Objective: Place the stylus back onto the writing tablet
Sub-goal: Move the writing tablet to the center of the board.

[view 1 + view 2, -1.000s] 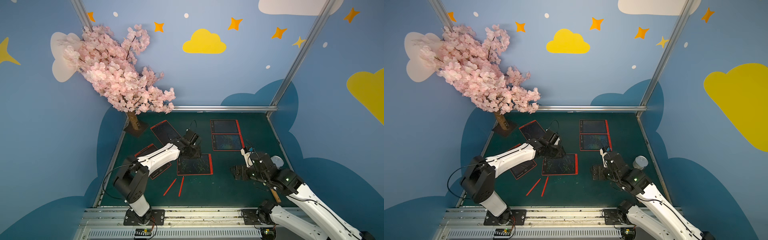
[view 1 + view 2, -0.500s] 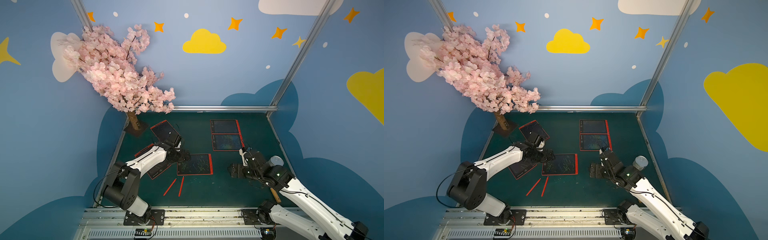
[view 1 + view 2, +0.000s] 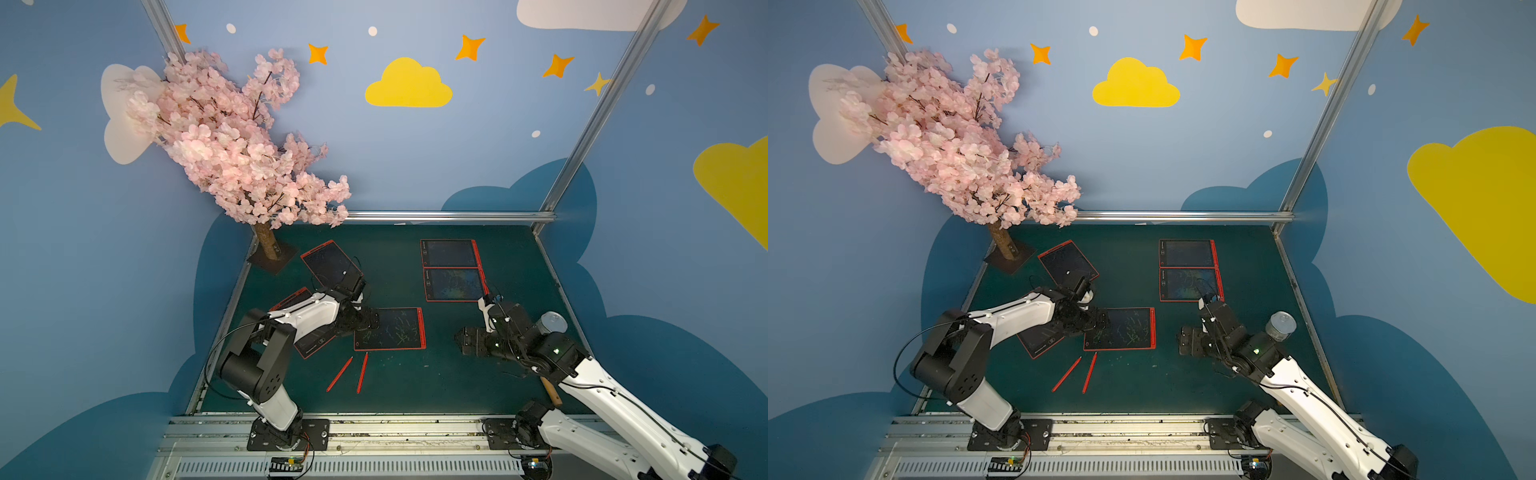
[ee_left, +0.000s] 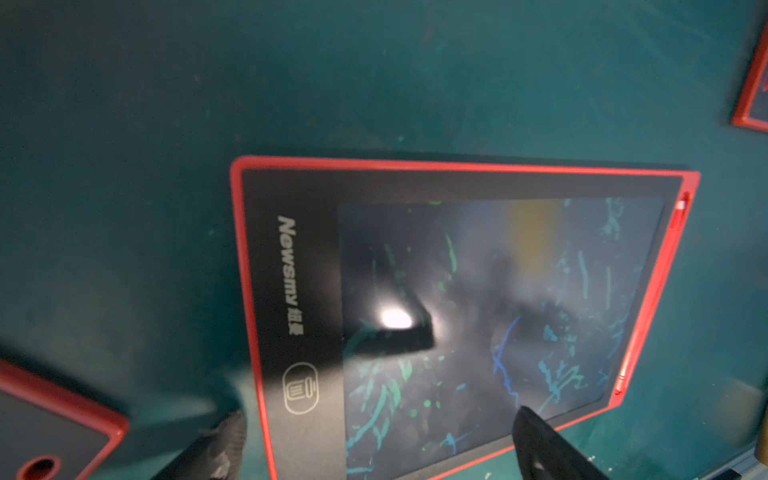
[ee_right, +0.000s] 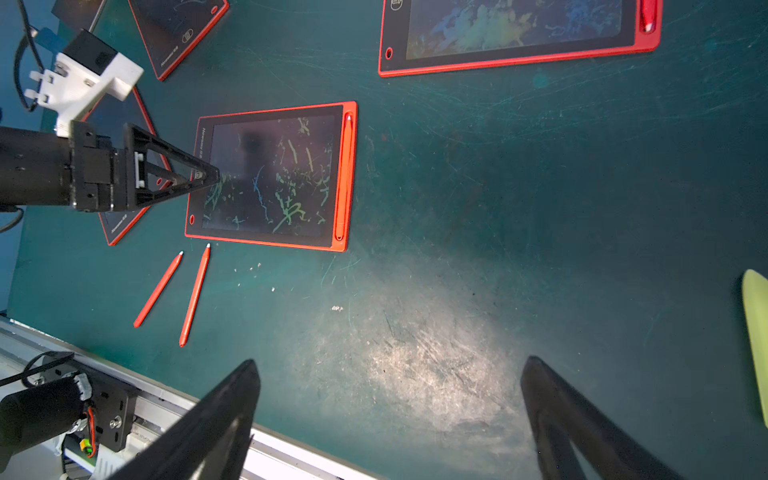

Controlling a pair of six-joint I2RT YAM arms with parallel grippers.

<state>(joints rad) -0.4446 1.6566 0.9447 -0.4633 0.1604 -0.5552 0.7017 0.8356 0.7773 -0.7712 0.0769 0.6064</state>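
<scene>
The left gripper (image 3: 371,322) has its jaws wide apart and holds nothing; it is over the left edge of the scribbled writing tablet (image 3: 390,330), in the lower middle of the frame. The red stylus (image 5: 345,178) lies in the slot along the right edge of this tablet, while two loose styluses (image 3: 340,374) lie side by side on the green mat (image 3: 415,382) just below it. The right gripper (image 5: 395,415), at the lower right, is wide open too and empty.

right gripper (image 5: 390,361) jaws spread wide, only scuffed mat (image 5: 457,291) between them. Ahead past 1 jaw: 2 loose styluses (image 5: 194,295), then writing tablet (image 5: 270,176) with docked stylus (image 5: 344,178), left gripper (image 5: 212,176) over its edge.
</scene>
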